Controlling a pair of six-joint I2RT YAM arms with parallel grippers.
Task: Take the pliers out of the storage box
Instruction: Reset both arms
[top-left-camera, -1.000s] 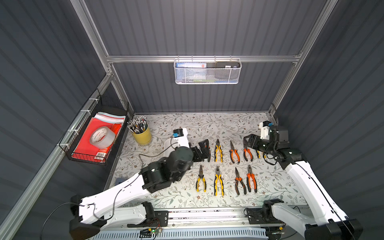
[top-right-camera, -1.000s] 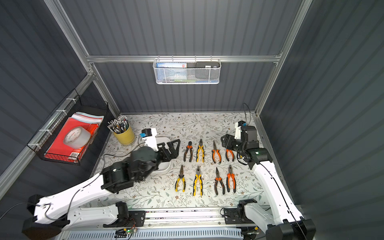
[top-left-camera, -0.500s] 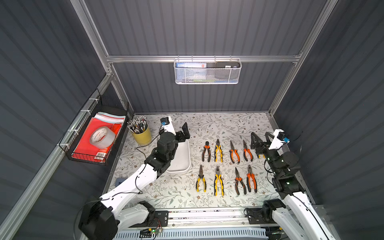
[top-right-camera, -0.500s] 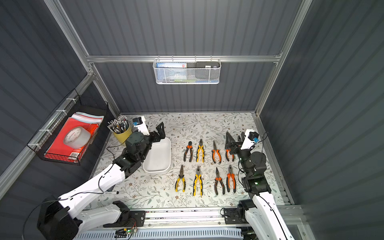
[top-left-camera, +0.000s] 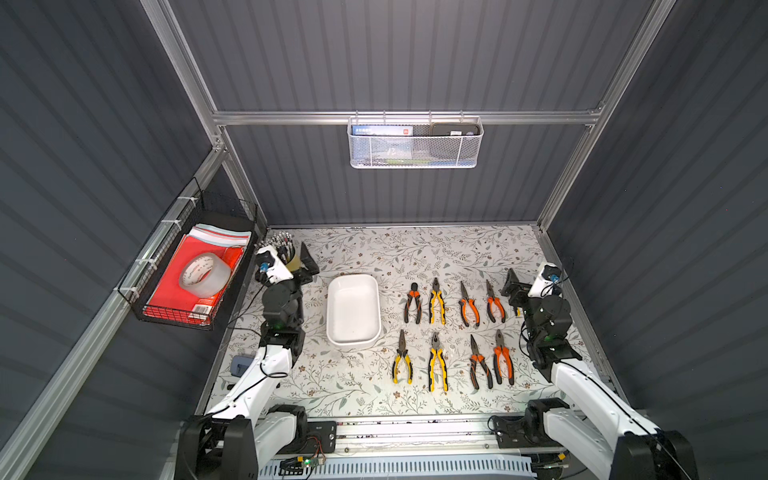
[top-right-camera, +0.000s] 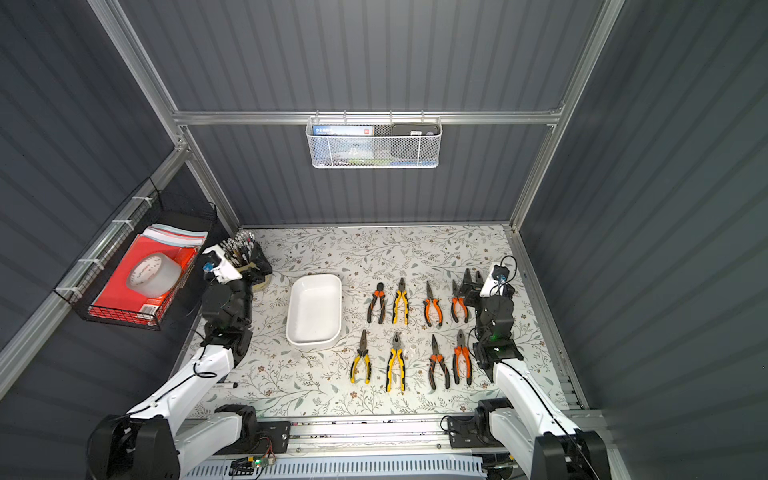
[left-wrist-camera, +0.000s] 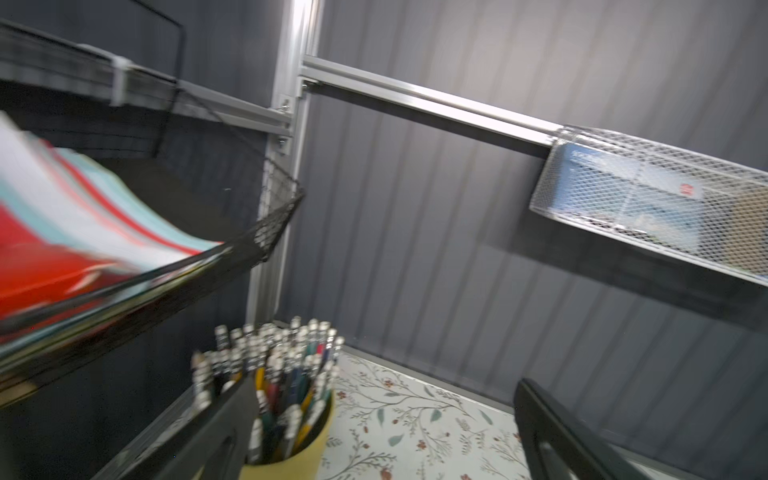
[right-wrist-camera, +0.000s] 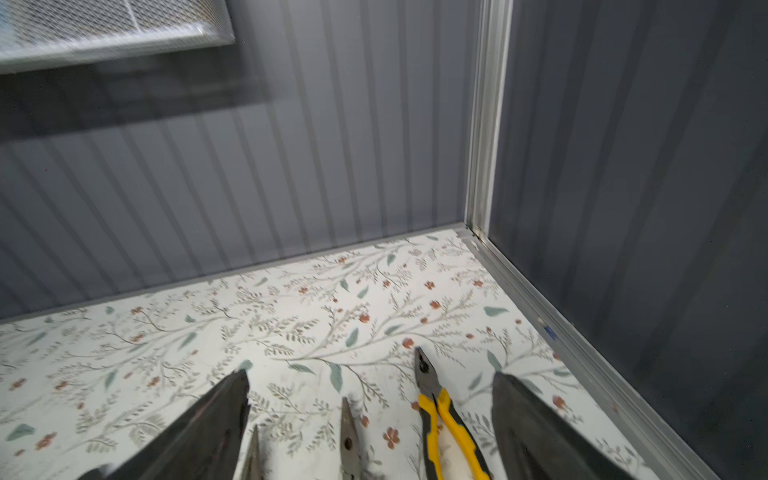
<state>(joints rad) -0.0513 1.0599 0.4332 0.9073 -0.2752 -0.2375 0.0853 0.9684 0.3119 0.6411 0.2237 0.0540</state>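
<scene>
Pliers (top-left-camera: 436, 302) lie out on the floral desk (top-left-camera: 415, 249) in two tidy rows of four. Each has its long axis running front to back, nose toward the back wall and handles toward the robot. A ninth pair, the yellow-handled pliers (right-wrist-camera: 442, 419), rests flat on the desk at the right end of the far row. It sits well below the spread fingers of the right end effector (right-wrist-camera: 370, 376), which is released and touches nothing. The white storage box (top-left-camera: 353, 309) stands to the left of the rows, apart from them, and from where I stand it holds nothing, so the job looks finished to me. The right arm is plainly the nearer one to the tools. The left end effector (left-wrist-camera: 382, 390) hangs wide open and empty near the box's far left corner, pointing at a yellow cup (left-wrist-camera: 291, 453) crammed with pencils. If anything more is wanted, I would guess only that the right arm must draw back without nudging the pair under it. On the left wall a black wire basket (top-left-camera: 178, 320) carries a roll of clear tape (top-left-camera: 203, 274) on red and pale sheets. The white mesh basket (top-left-camera: 415, 149) on the back rail holds a blue-topped box and something dark and flat.
</scene>
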